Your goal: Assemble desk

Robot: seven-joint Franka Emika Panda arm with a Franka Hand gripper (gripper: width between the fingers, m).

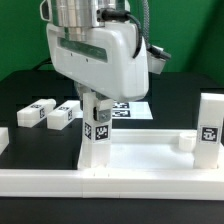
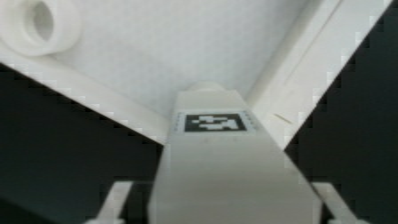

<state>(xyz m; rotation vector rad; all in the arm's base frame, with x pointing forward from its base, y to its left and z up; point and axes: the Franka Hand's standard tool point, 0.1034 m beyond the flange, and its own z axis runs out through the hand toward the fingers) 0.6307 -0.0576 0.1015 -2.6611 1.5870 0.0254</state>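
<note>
Clamping an upright leg block (image 1: 97,152) bearing black-and-white square tags (image 1: 100,129), the jaws hold it at the tabletop (image 1: 150,178) corner.

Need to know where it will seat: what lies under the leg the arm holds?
The tabletop, by its rimmed corner. The leg covers the spot right beneath it, so any socket there is hidden.

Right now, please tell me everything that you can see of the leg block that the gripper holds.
The leg block is a short white square post, plastic by its look, with black-and-white tags on the faces that show. It stands upright, clamped at its upper part by the gripper. Its lower end is down at the tabletop, near a corner of the rim. Whether it is seated there cannot be told.
</note>
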